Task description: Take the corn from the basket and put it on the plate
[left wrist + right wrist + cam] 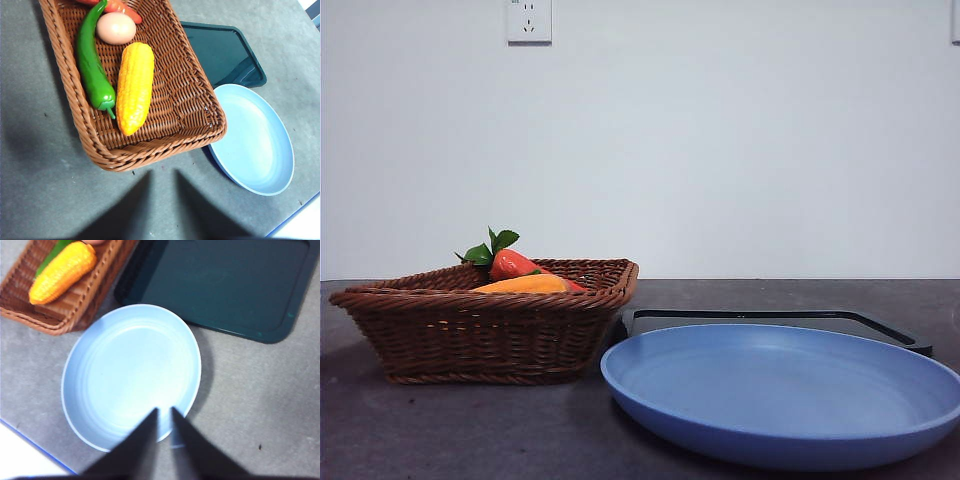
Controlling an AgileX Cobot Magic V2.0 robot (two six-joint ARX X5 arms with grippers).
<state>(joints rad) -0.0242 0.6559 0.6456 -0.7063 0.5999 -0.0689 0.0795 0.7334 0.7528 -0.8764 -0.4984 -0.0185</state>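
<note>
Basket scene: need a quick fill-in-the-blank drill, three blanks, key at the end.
1. The ribbed yellow corn cob lies in the brown woven wicker ____.
2. Beside the corn lies a long ____ pepper.
3. The round light-blue plate holds ____.

Missing words: basket; green; nothing

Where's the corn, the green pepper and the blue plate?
corn (134,87): left wrist view, middle of the cob.
green pepper (90,62): left wrist view, mid-body.
blue plate (131,372): right wrist view, bare centre.

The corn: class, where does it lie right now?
The corn lies inside the basket, beside the green pepper and below the egg in the left wrist view.
</note>
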